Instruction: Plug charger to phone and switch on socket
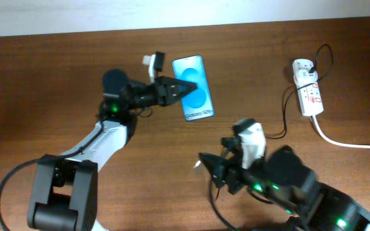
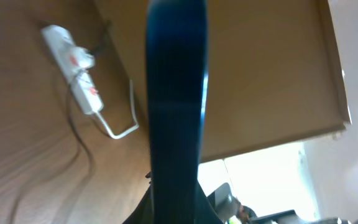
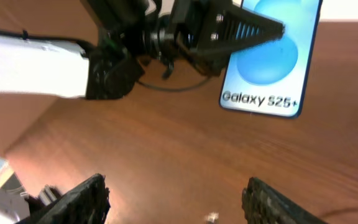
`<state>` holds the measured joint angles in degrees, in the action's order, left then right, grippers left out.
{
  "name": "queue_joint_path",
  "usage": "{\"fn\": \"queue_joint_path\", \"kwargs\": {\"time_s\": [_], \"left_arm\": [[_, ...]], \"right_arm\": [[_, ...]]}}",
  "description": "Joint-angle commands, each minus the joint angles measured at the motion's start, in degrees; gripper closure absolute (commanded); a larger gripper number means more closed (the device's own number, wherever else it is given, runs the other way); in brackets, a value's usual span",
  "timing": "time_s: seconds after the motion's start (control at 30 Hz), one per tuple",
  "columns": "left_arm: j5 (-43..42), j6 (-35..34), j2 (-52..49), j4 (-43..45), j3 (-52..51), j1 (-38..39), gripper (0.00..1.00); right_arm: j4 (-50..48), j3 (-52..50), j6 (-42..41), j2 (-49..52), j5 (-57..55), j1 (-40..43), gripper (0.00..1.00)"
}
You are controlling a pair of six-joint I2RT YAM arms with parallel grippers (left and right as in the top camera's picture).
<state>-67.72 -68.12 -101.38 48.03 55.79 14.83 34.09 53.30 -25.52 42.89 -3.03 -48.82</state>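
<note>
Early in the job, by the look of it: the slim black-edged phone with the bright blue screen (image 1: 198,102) is not yet joined to the thin black charger cable (image 1: 283,119), and whether the small white power strip with red markings (image 1: 309,93) is switched on cannot be told. The left pincer (image 1: 184,86) is clamped on the phone from its left edge, one ribbed black finger (image 3: 253,30) lying across the screen. The left wrist view shows the phone edge-on between the jaws. That arm stretches well above the brown wooden tabletop (image 1: 44,77), wrist level. The right pincer (image 3: 176,186) is moving on the robot's side of the phone, fingers well apart, gripping nothing that can be made out. Well to the right of the phone lies the power strip, with its thick white cord (image 1: 345,142). The charger cable runs from there towards the right arm, its pale plug tip just in view. Plugging in and switching on both appear left to do.
</note>
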Motion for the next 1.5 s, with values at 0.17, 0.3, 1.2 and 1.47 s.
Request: {"fn": "queue_joint_path", "kwargs": {"time_s": [0.17,0.3,1.2,1.47], "left_arm": [[-6.58,4.83,0.35,-4.39,4.11,-4.72,1.0],[-11.47,8.13,0.35,-4.42,4.09,-16.04,1.0],[-13.55,29.18,0.35,-37.86,4.04,-27.36,1.0],[-13.53,29.18,0.35,-37.86,4.04,-27.36,1.0]], "right_arm": [[3.04,1.03,0.24,16.13,-1.88,-0.2,0.26],[-0.52,1.03,2.99,33.97,15.02,-0.17,0.06],[-9.46,1.03,-3.1,62.75,39.47,5.77,0.59],[-9.46,1.03,-3.54,62.77,39.67,5.79,0.96]]}}
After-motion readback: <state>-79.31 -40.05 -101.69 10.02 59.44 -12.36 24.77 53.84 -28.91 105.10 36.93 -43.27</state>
